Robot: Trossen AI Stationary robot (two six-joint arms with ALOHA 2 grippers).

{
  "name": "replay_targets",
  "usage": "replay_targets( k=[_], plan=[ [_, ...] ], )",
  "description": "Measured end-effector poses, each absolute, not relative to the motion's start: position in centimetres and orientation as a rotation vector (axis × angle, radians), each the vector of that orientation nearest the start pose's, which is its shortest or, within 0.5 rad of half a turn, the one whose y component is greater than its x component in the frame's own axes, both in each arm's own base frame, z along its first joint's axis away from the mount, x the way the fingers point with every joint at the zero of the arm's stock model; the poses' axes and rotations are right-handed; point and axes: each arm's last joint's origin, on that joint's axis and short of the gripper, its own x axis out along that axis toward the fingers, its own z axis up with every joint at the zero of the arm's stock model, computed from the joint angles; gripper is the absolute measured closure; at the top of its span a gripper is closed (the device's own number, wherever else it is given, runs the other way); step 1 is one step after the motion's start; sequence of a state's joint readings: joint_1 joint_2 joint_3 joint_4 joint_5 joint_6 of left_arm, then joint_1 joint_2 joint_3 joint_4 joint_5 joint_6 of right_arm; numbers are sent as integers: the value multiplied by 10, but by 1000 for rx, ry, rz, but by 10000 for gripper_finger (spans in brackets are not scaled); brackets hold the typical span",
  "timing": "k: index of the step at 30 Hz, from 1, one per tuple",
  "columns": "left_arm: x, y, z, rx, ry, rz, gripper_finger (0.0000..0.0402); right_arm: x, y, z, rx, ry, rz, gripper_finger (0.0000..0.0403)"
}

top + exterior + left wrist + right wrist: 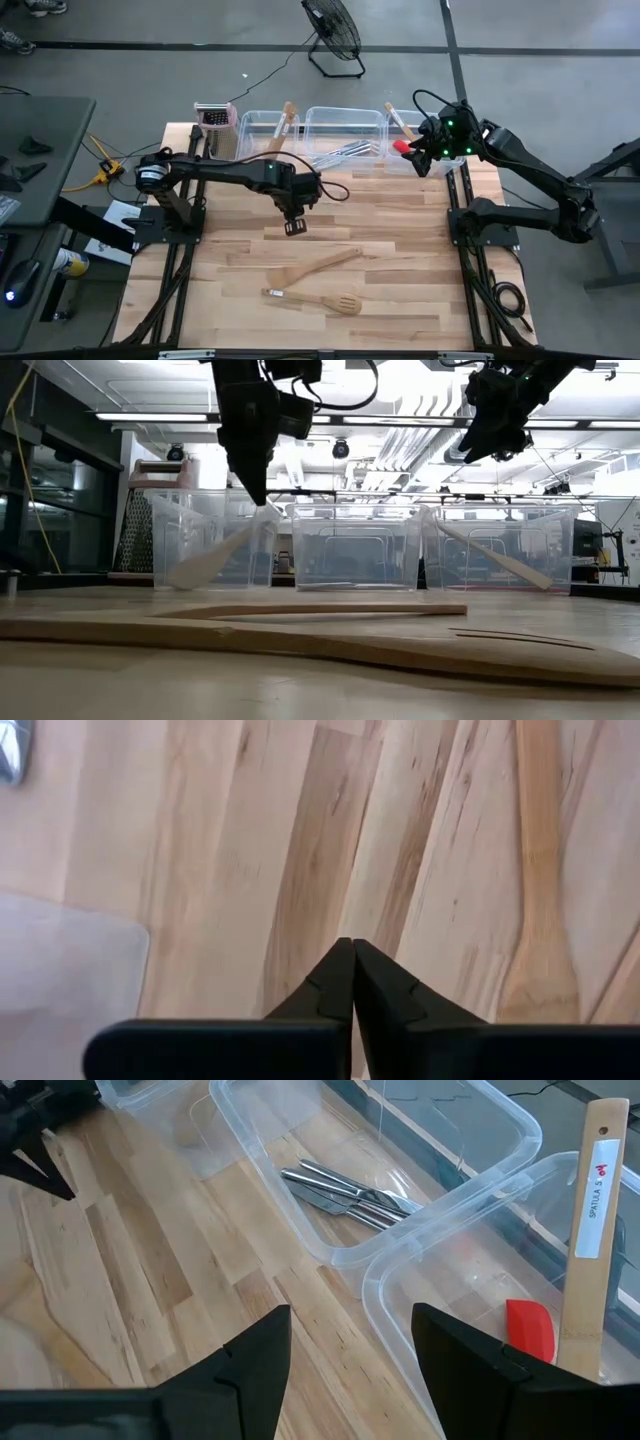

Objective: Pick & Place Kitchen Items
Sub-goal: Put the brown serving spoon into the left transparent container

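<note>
Two light wooden utensils lie flat on the table's near half: a wooden spoon (318, 266) and a slotted spatula (316, 300). My left gripper (295, 226) hangs shut above the bare table, just beyond the spoon (540, 920), and touches nothing (352, 970). My right gripper (420, 152) is open above the near wall of the right tub (440, 1230) and holds nothing (352, 1318). A red spatula head (530, 1330) and a wooden handle (595, 1200) are inside that tub, the handle sticking up out of it. Silvery cutlery (350, 1192) lies in the middle tub. A wooden utensil (284, 124) leans in the left tub.
Three clear tubs (345, 135) stand in a row along the table's far edge, with an upright metal grater (215, 120) at their left end. Free wood lies between the tubs and the two utensils. A fan (333, 35) stands on the floor beyond the table.
</note>
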State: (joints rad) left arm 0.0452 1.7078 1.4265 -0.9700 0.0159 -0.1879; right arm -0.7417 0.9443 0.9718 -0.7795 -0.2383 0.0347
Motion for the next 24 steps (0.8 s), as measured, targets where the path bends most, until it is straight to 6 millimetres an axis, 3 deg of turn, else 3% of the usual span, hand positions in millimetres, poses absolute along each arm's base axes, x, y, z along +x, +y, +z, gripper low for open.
replay_targets(
  k=[15,19,24],
  plan=[
    [338,14,264,-183,1241,118,374,136,-115,319,385,664,-489,202],
    [339,9,264,-203,1233,109,328,136,-115,318,386,668,-473,202],
    [343,-13,265,-211,1197,74,246,136,-114,318,386,674,-455,202]
  ],
)
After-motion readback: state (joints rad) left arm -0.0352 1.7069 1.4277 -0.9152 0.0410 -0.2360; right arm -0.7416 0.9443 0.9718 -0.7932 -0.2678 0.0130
